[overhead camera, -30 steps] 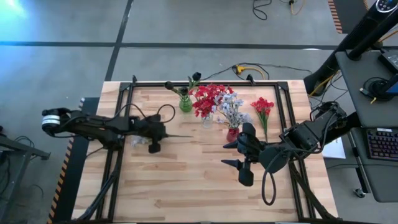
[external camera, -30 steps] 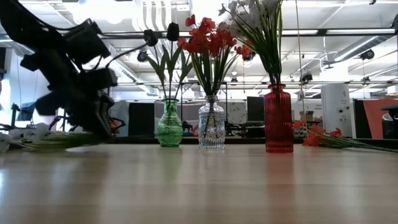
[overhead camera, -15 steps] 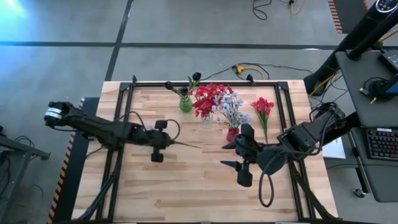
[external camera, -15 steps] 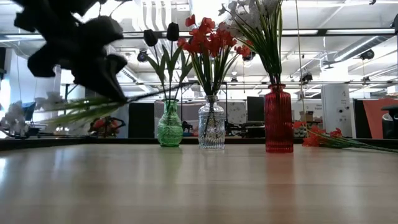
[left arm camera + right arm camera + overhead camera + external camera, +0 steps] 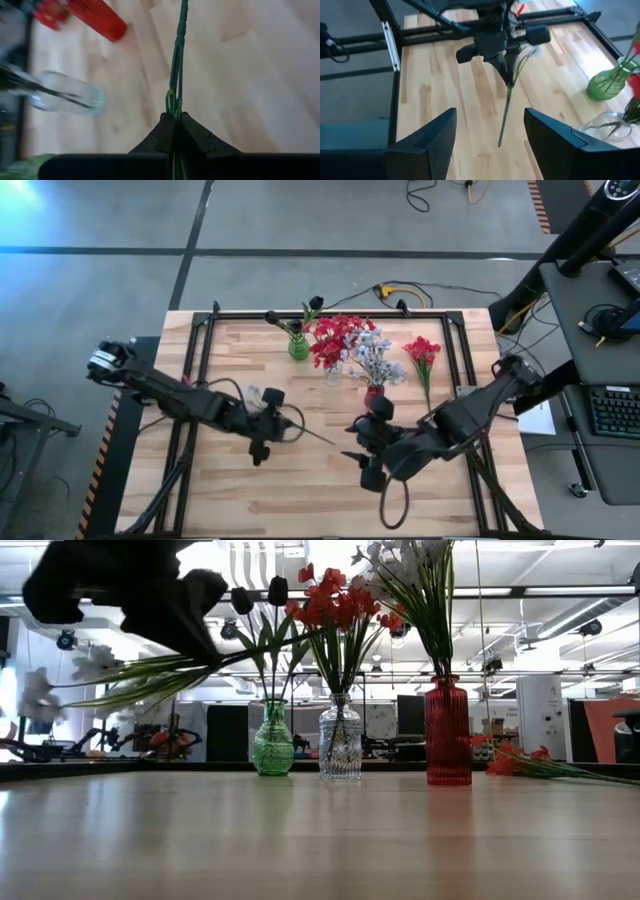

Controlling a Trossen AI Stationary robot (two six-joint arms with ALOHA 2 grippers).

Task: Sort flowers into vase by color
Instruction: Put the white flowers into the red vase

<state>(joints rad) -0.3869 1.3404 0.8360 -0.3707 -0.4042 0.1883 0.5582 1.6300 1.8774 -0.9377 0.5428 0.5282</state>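
My left gripper [image 5: 282, 424] is above the table's middle, shut on a pale blue-white spray [image 5: 253, 395] whose bare stem end [image 5: 325, 438] points at my right gripper [image 5: 352, 448]. That gripper is open and faces the stem end [image 5: 500, 144] from the table's right, a short gap away. At the far side stand a green vase [image 5: 298, 346] with dark buds, a clear vase [image 5: 333, 373] with red blossoms and a red vase [image 5: 374, 394] with pale blue-white blossoms. A red spray [image 5: 422, 360] lies flat on the table right of the vases. My left gripper pinches the spray's green stem [image 5: 175, 107] between its two fingers, which slant down from the table's left and cross the stem at an angle. The spray is lifted clear. Its bare end [image 5: 290, 640] tilts up and its blossoms [image 5: 40, 690] trail lower behind the gripper.
The three vases stand in a row [image 5: 340, 750] near the far edge, close to the right arm's path. A black frame rail [image 5: 330, 315] runs along the far edge. Bare wood [image 5: 300, 490] lies toward the near edge.
My left gripper has moved toward the table's right and near edge and risen, lifting the pale spray clear of the table and tipping its stem end upward. My right gripper has moved left, toward the stem end.
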